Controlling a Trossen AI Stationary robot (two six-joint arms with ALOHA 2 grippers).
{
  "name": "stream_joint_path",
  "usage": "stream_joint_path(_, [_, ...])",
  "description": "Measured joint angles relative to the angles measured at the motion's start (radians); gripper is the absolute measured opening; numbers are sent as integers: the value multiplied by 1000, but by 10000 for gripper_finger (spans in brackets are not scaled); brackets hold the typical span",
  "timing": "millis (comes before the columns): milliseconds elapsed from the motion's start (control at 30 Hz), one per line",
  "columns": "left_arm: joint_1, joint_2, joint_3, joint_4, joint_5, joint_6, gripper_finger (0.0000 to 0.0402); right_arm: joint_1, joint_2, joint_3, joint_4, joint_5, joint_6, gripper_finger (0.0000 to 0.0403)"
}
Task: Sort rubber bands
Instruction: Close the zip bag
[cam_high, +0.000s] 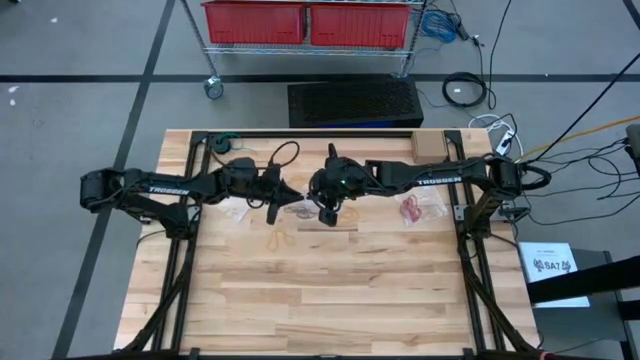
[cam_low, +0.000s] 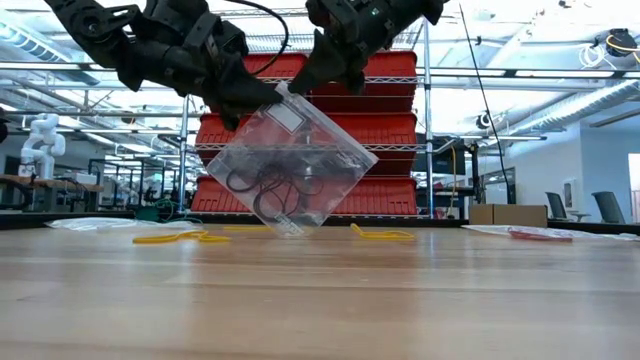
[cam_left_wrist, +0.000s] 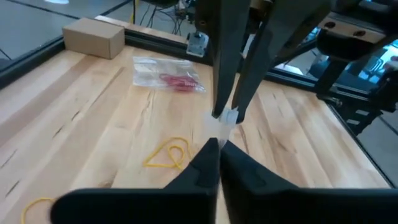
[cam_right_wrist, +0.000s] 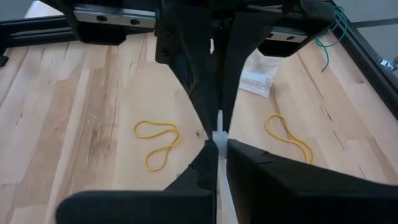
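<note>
From above, the left gripper (cam_high: 272, 205) and right gripper (cam_high: 327, 212) meet over the middle of the wooden table (cam_high: 330, 300), with yellow rubber bands (cam_high: 279, 240) lying on the wood just in front of them and a clear bag of red rubber bands (cam_high: 411, 209) resting under the right arm. At table height, both grippers pinch the top edge of a clear plastic bag (cam_low: 292, 170) that hangs tilted, its lower corner near the tabletop, with black rubber bands (cam_low: 268, 192) gathered inside it (a white label sits near its top edge). Loose yellow bands lie on the wood in front of the bag on both sides. In the left wrist view, the left gripper's fingers are clenched on the bag's edge, directly opposite the right gripper's closed fingers, and 2 yellow bands lie beside them. In the right wrist view, the right gripper (cam_right_wrist: 218, 148) is clamped on the same clear edge, with 2 yellow bands on the wood to either side.
</note>
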Motion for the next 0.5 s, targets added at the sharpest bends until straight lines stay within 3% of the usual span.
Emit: stream_joint_path(500, [27, -43, 0, 3, -12, -2, 2, 0, 0, 1, -74, -3, 22, 4])
